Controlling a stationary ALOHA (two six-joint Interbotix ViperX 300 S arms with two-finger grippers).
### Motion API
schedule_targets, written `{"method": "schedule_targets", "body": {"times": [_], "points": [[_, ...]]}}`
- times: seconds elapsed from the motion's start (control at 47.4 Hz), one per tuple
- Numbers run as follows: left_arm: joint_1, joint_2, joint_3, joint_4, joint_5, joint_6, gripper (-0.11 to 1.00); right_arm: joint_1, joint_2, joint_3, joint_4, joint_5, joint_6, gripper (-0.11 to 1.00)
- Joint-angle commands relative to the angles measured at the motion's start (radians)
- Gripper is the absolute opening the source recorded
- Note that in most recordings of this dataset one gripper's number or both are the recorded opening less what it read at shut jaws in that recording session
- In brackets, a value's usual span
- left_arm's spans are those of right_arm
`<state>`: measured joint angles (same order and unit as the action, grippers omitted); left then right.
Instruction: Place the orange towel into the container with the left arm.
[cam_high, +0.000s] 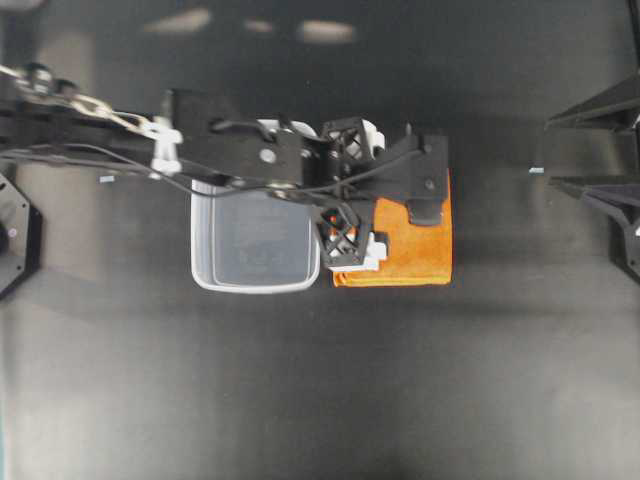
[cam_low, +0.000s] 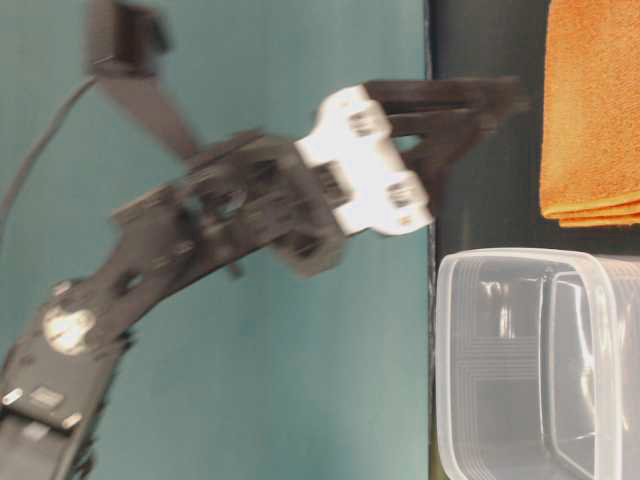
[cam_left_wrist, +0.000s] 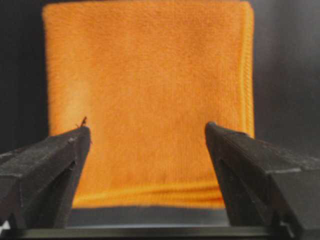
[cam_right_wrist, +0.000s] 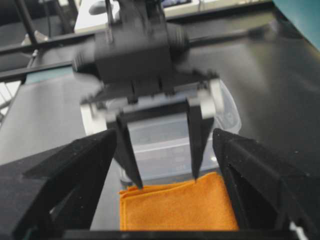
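Clear container (cam_high: 255, 250) on the black table (cam_high: 320, 400), empty. Just right of the container, flat on the table: orange towel (cam_high: 400, 250). Above the towel, left gripper (cam_high: 342, 190) spread wide, grasping nothing. Right gripper (cam_right_wrist: 162, 165) likewise wide.

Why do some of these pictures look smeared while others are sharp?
Table-level view: the left arm is blurred, while the tub is crisp. Right wrist view: the left end effector is smeared too, and the near black fingers are out of focus. Left wrist view: the orange towel looks soft. Overhead view: the left arm is blurred, the rest sharp, with pale glare on the dark table.
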<state>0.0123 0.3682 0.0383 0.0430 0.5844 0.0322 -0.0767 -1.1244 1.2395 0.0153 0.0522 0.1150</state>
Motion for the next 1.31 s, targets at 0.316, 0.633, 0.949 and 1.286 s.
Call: {"method": "schedule_targets", "body": {"times": [0.316, 0.633, 0.949, 1.286], "points": [[-0.005, 0.137, -0.060, 0.003, -0.034, 0.002, 0.89, -0.002, 0.006, -0.003, 0.003, -0.005, 0.002, 0.75], [-0.012, 0.179, -0.075, 0.003, -0.034, -0.002, 0.88, 0.000, 0.006, -0.002, 0.003, -0.005, 0.002, 0.75], [-0.026, 0.175, -0.060, 0.003, -0.032, 0.000, 0.37, -0.002, 0.006, 0.002, 0.003, -0.005, 0.002, 0.74], [-0.034, 0.057, -0.107, 0.003, -0.014, 0.009, 0.06, -0.002, 0.005, 0.003, 0.003, -0.005, 0.002, 0.74]]}}
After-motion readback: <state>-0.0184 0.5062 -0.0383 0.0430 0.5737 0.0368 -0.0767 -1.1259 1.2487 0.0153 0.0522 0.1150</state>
